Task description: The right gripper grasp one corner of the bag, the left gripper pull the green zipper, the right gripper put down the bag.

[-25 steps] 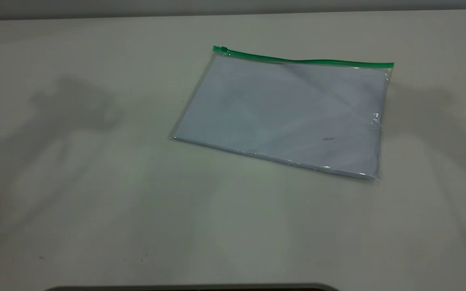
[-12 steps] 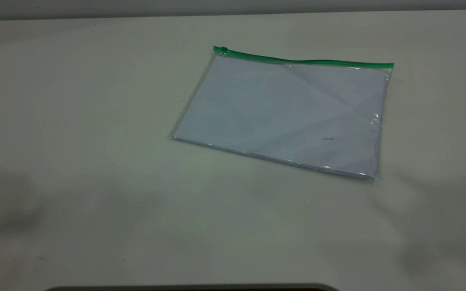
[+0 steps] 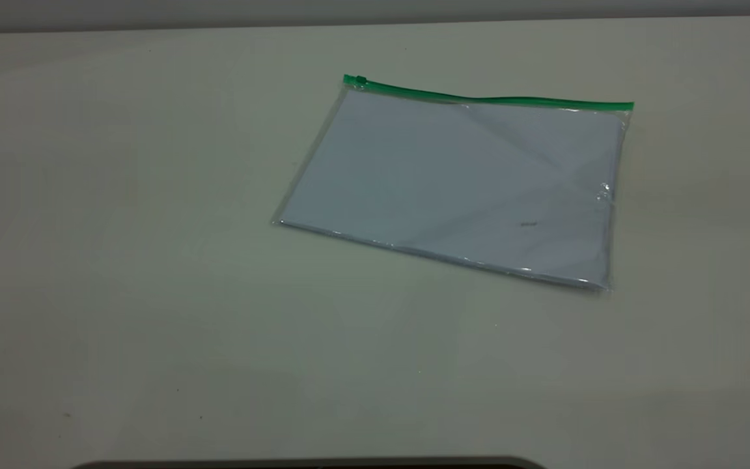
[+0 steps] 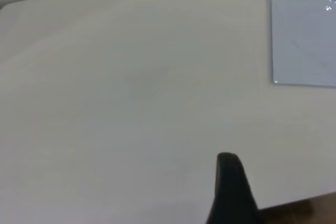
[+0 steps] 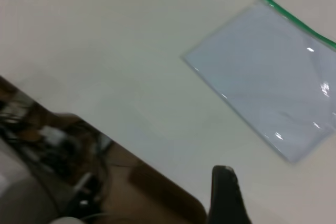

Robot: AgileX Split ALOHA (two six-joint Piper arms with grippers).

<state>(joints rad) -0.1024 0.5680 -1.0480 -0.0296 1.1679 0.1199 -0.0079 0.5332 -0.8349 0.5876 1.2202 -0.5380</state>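
Pale table (image 3: 153,260) fills ext view; bag (image 3: 459,182) lies flat at 1 o'clock, green zipper (image 3: 492,99) on far edge, no arms in shot. Left wrist: left gripper (image 4: 231,192) well apart from bag, moving; open/closed can't tell. Right wrist: right gripper (image 5: 226,198) likewise off the bag; can't tell.

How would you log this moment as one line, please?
bag: flat on table, untouched | green zipper: along far edge, slider at its left end | left gripper: clear of bag | right gripper: clear of bag
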